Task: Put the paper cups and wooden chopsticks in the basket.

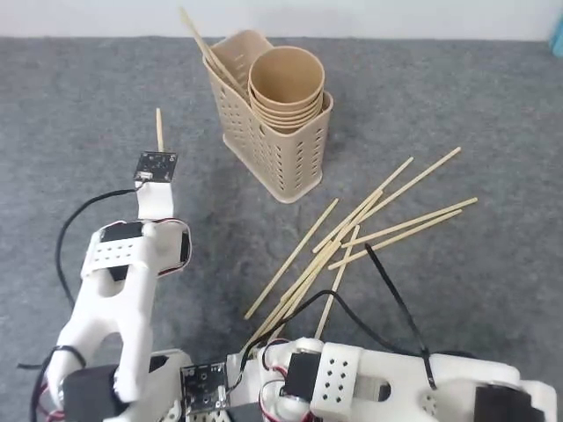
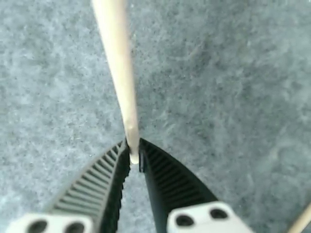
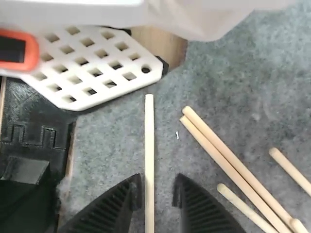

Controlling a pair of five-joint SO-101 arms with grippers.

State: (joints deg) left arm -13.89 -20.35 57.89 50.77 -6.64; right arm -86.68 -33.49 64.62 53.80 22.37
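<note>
I see left claw [image 2: 134, 149] clenched on a chopstick [image 2: 116, 63], left of the basket [image 1: 290, 163] | right claw [image 3: 154, 191] released, astride a loose stick [image 3: 149, 141] at near edge | cups [image 1: 287, 75] stacked in basket, far centre | pile [image 1: 339, 244] lies on tabletop [image 1: 70, 105], right.

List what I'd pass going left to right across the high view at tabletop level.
Chopstick held by the left arm → basket with paper cups stacked inside → loose chopsticks scattered on the grey mat.
</note>
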